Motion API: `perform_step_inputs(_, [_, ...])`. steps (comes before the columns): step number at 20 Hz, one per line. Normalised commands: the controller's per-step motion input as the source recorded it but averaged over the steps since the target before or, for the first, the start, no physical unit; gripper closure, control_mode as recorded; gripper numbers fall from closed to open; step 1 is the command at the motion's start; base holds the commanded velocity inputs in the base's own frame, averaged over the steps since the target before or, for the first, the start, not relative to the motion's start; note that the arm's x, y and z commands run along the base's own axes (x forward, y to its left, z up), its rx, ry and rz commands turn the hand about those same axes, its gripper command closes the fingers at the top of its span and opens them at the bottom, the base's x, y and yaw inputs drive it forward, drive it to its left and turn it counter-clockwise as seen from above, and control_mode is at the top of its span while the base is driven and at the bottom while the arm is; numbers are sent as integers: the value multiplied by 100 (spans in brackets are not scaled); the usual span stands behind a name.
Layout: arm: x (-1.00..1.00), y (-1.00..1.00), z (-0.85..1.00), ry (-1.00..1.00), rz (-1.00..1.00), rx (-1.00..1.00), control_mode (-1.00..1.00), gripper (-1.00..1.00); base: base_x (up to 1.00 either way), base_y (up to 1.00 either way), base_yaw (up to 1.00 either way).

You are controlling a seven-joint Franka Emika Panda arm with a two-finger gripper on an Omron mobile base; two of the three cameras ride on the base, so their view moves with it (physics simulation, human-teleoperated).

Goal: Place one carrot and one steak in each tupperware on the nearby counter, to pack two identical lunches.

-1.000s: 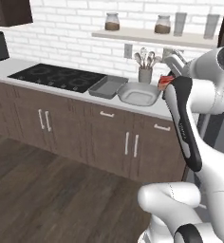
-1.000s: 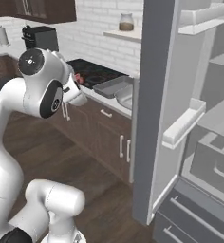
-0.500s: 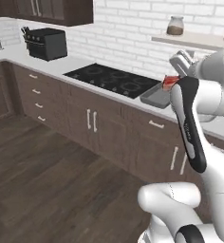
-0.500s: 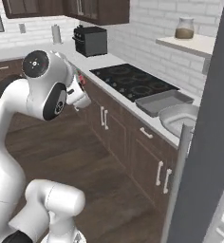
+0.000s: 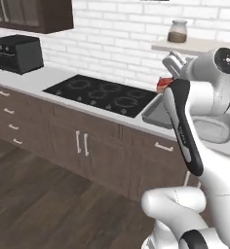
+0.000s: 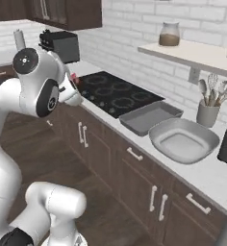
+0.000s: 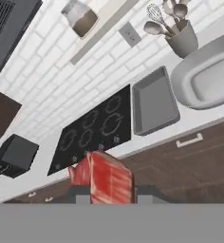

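Red marbled steak (image 7: 108,180) in the gripper (image 7: 107,192), off the counter (image 6: 202,175); both tupperware (image 6: 146,116) empty.

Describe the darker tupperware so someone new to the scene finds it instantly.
Find the black stovetop set into the pale counter. Immediately beside it lies the darker tupperware, an empty rectangular tray with straight sides. The lighter tupperware on its far side is squarish with rounded corners.

We see our arm folded high, elbow bent, with the gripper (image 7: 107,190) raised in front of the counter, jaws clamped on the steak (image 7: 104,178).
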Motion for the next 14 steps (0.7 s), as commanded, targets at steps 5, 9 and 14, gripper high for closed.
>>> perform_step_inputs(5, [0,0,0,0,0,0,100,100,34,0,-67])
perform_step_inputs(9, [0,0,0,0,0,0,100,100,34,0,-69])
perform_step_inputs(14, [0,0,0,0,0,0,100,100,81,19,-63])
